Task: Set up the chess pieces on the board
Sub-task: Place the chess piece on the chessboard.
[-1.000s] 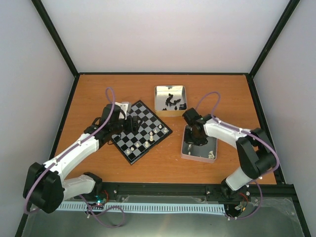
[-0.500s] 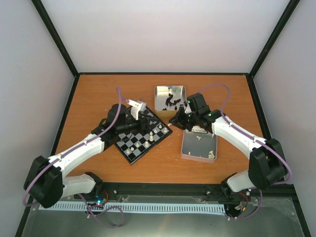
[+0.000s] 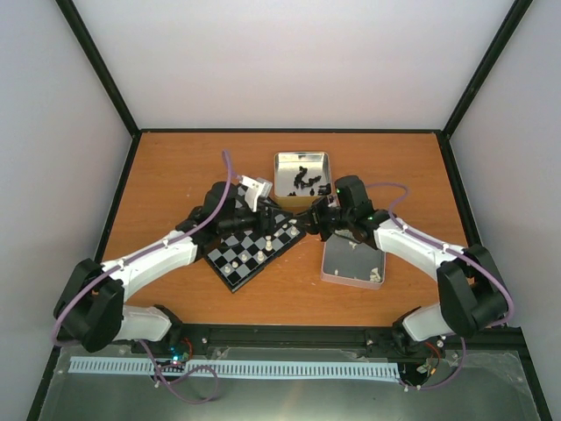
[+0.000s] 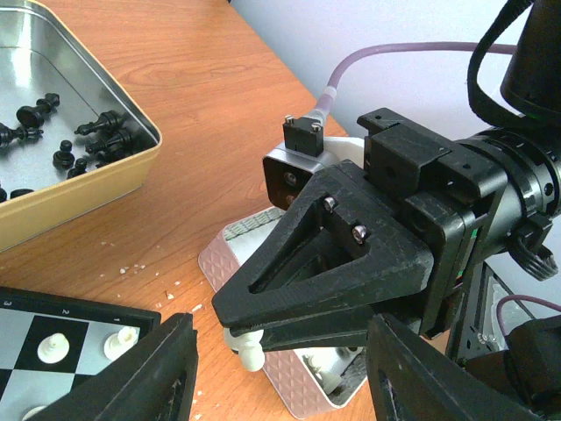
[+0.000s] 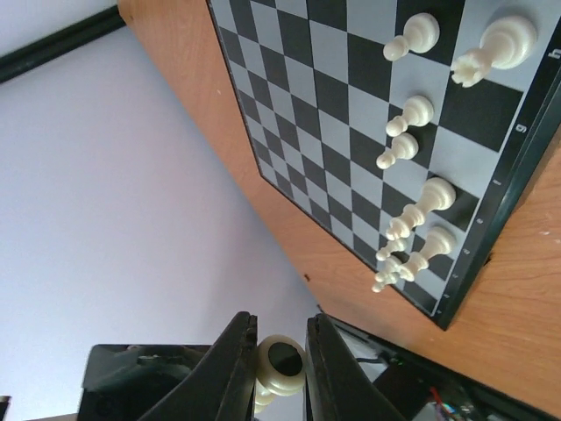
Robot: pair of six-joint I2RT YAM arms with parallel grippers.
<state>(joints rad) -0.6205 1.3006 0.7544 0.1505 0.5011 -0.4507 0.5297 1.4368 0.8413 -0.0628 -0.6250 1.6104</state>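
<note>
A cream piece (image 5: 281,365) sits pinched in the right tool (image 5: 280,338), which is clenched on it just off the board's (image 5: 307,79) right corner. More cream pieces (image 5: 412,114) stand on squares along the board's near-right edge. Over the board's far-right edge hangs the left tool (image 4: 280,386), released, its fingers apart with nothing between them. Just beyond that edge lies a gold tin (image 3: 298,201) holding black pieces (image 3: 302,180). Right of the board lies a silver tin (image 3: 346,263) with a few cream pieces inside. Everything rests on the table (image 3: 175,167).
</note>
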